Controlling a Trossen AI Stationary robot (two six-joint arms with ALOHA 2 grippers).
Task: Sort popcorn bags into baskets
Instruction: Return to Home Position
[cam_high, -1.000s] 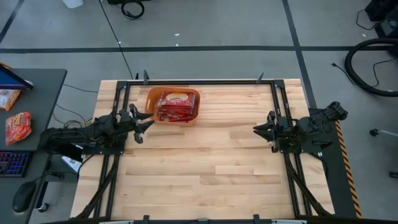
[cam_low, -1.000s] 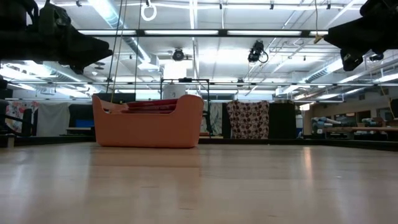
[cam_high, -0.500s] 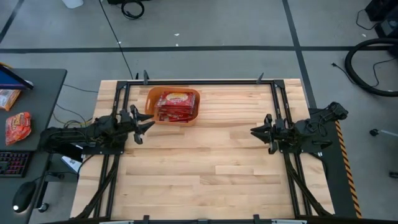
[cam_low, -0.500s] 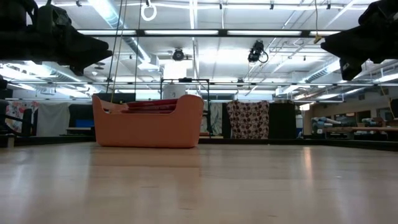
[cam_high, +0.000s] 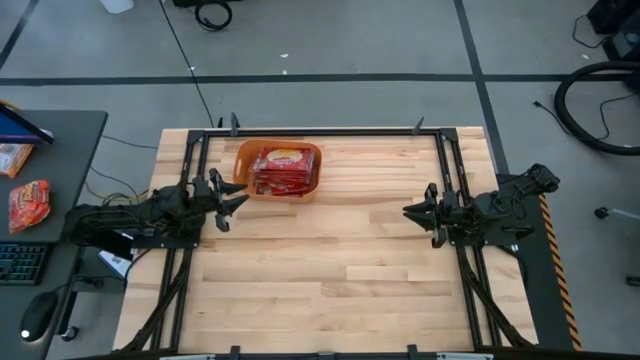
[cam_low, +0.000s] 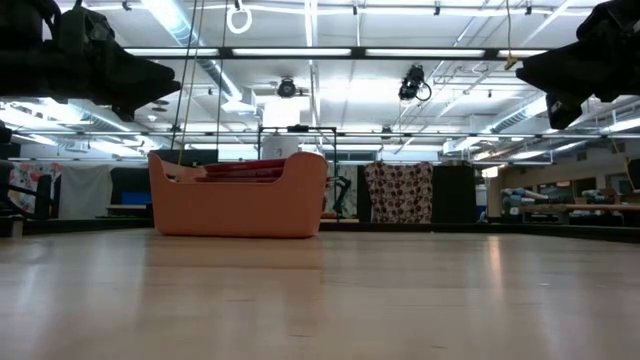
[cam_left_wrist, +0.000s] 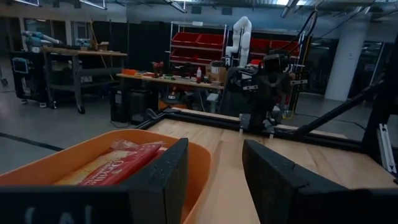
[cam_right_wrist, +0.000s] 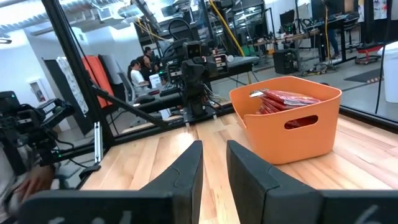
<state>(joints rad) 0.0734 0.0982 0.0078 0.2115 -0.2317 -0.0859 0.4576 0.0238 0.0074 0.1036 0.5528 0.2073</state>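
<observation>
Gaping with nothing between them, the fingers of the left gripper (cam_high: 234, 204) hover just short of the orange basket (cam_high: 243, 152), which sits ahead and slightly aside; the right gripper (cam_high: 415, 212), fingers narrowly apart and empty, faces it from well across the table (cam_high: 340, 260). Inside, the popcorn bags (cam_high: 283, 166) lie stacked flat, long sides seemingly along its long axis, running arm to arm. Nothing looks left to pick.

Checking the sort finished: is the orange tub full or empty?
Filled: red popcorn bags lie stacked inside the orange tub, reaching about rim height in the low view.
</observation>
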